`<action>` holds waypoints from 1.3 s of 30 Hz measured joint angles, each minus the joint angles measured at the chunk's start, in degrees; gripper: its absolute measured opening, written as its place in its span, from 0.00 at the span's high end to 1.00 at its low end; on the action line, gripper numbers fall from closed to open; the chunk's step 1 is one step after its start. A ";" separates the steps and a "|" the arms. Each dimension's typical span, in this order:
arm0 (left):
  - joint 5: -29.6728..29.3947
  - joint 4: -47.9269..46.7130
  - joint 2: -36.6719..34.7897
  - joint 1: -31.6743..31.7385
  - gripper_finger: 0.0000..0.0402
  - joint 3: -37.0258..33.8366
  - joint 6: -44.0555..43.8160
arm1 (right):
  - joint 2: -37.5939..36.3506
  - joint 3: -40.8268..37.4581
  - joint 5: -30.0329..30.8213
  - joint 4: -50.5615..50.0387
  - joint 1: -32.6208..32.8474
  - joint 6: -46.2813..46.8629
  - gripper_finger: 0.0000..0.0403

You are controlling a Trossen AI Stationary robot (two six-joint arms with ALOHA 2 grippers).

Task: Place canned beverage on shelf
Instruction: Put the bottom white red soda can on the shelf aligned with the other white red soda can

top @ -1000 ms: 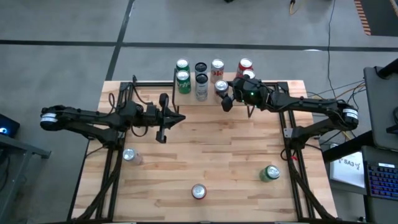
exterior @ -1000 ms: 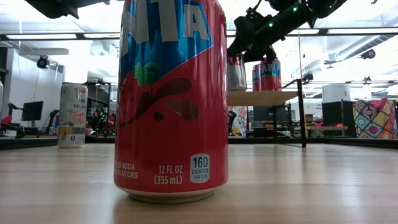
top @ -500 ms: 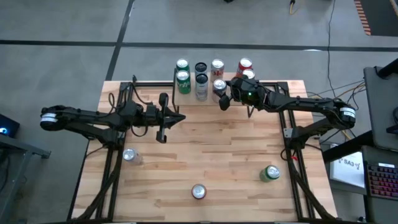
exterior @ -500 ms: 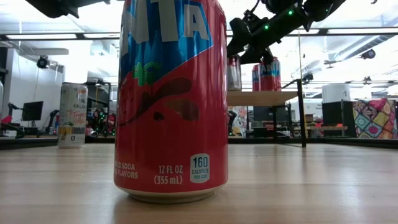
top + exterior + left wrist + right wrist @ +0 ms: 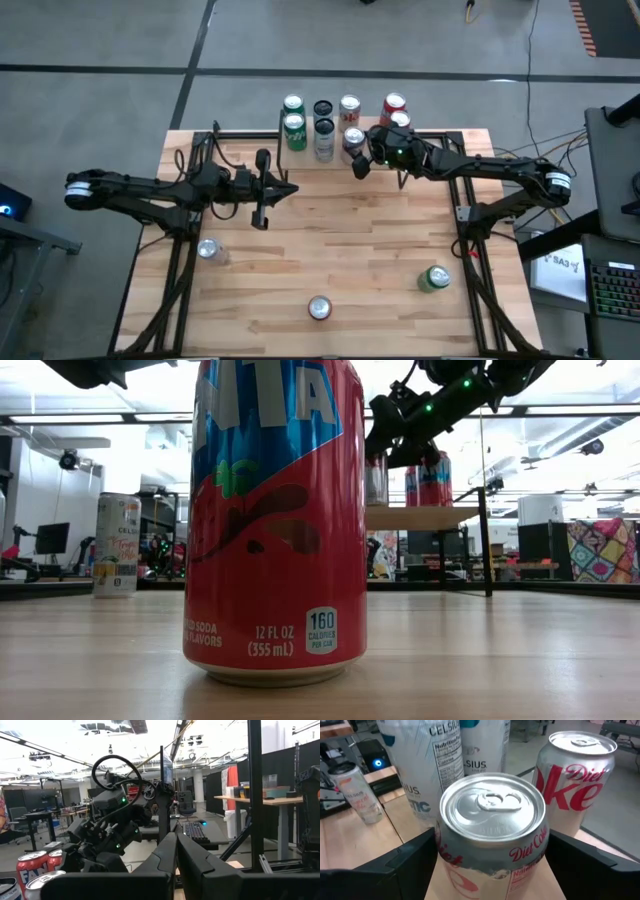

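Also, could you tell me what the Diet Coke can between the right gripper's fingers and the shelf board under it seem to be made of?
Diet Coke can: apparently aluminium, with a brushed silver lid, pull tab and glossy printed wall. Shelf: its top board looks like light wood with a matte finish and a pale tan edge, though laminate cannot be ruled out.

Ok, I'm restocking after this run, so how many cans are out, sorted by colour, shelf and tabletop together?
Green cans: 3 (2 on the shelf, 1 on the tabletop)
Red cans: 3 (2 on the shelf, 1 on the tabletop)
Silver or white cans: 5 (4 on the shelf, 1 on the tabletop)
Total: 11
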 joint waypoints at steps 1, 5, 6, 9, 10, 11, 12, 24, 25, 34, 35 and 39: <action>0.00 0.00 0.00 0.00 1.00 0.11 0.00 | -0.03 0.00 0.01 0.10 -0.01 0.00 0.17; 0.00 -0.10 0.00 0.00 1.00 0.36 0.00 | -0.57 0.04 -0.01 0.08 0.00 0.00 0.18; -0.01 -0.16 0.00 0.00 1.00 0.36 0.00 | -0.77 0.16 -0.01 0.11 0.00 0.02 0.18; 0.01 -0.17 0.00 0.00 1.00 0.36 0.00 | -1.18 0.71 0.01 0.17 0.00 -0.15 0.18; -0.01 -0.19 0.00 0.01 1.00 0.36 0.00 | -1.29 0.92 0.01 0.17 0.00 -0.32 0.18; -0.01 -0.20 0.00 0.00 1.00 0.36 0.00 | -1.48 1.08 0.01 0.18 0.00 -0.49 0.18; -0.01 -0.20 0.00 0.00 1.00 0.36 0.00 | -1.57 1.28 0.03 0.08 0.00 -0.73 0.18; -0.01 -1.08 0.02 0.01 1.00 0.36 0.50 | -1.89 9.52 0.00 -6.04 0.40 -3.85 0.18; -0.01 -1.10 0.00 0.00 1.00 0.36 0.70 | -1.89 10.76 0.01 -7.60 0.60 -4.22 0.18; -0.01 -2.43 0.02 0.01 1.00 0.36 1.27 | -1.91 23.15 -0.28 -27.46 3.42 -6.50 0.18; -0.01 -2.61 0.02 0.01 1.00 0.36 1.29 | -1.84 24.33 -0.28 -29.91 3.66 -6.62 0.18; -0.01 -2.73 0.02 0.02 1.00 0.36 2.31 | -1.29 27.61 -0.51 -37.61 3.77 -6.72 0.20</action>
